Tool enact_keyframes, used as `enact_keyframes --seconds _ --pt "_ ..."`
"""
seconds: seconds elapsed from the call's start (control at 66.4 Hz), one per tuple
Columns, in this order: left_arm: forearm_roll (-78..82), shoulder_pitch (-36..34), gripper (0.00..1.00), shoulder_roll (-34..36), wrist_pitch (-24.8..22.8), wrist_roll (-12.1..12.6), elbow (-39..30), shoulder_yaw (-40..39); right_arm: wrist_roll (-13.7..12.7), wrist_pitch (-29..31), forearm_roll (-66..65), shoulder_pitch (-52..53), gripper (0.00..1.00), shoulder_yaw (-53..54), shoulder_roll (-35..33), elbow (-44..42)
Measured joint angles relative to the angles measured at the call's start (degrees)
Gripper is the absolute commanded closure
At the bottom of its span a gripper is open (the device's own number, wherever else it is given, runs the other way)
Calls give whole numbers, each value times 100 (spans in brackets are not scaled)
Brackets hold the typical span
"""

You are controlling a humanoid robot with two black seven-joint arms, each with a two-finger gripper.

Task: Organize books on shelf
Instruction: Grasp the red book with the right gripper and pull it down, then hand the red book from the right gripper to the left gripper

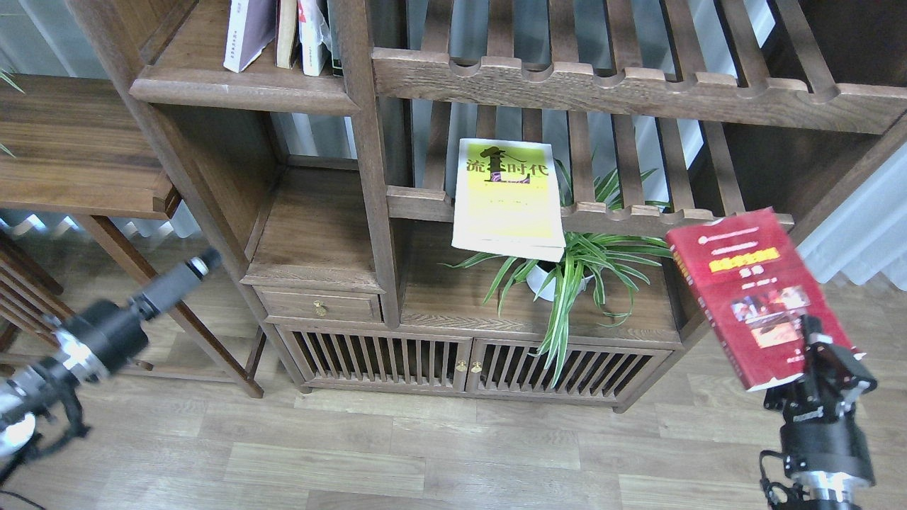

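Fingers of my right gripper (815,347) pinch the red book's (762,294) lower edge at lower right; its long axis tilts up-left toward the shelf (244,88), upper left. Left fingers (205,262): cannot tell.

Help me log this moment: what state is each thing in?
Red book: held up, tilted, in the right hand.
Yellow book: lying on the slatted rack, overhanging its front.
Left hand: empty, grip unclear.
Drawer: closed.
Cabinet doors: closed.
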Motion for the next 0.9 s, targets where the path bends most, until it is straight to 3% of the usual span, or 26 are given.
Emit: enact_keyframes --seconds 0.301,0.904 --pt "-1050 372 0 -1013 0 523 -214 741 -91 -4 -61 517 95 -1700 -16 -603" --pt "-1141 429 2 -1728 0 547 -207 1522 -70 -5 -77 884 95 -3333 78 -558"
